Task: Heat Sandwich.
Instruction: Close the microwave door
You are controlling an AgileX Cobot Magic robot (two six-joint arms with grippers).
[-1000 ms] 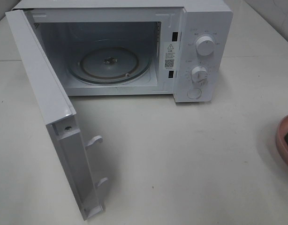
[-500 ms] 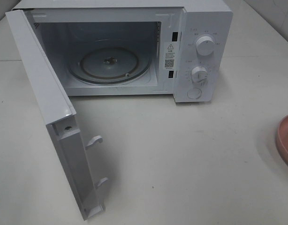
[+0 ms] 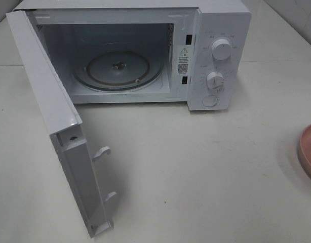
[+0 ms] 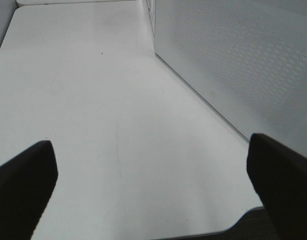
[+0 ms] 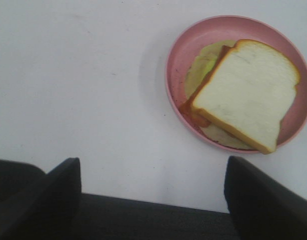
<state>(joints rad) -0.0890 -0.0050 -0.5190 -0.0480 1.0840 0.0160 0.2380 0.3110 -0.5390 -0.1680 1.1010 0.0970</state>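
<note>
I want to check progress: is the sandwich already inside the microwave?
No, the sandwich lies on the pink plate on the table, and the turntable inside the open microwave is bare.

Both the left hand (image 4: 153, 185) and right hand (image 5: 152, 200) show plain, blunt, matte black fingers.

The microwave (image 3: 145, 50) is white, with a door (image 4: 233, 65) covered in tiny dots. The table (image 3: 196, 167) is white too. The plate (image 5: 181, 60) is pink — the sandwich (image 5: 246, 92) has white bread, brown crust, yellow-green filling.
</note>
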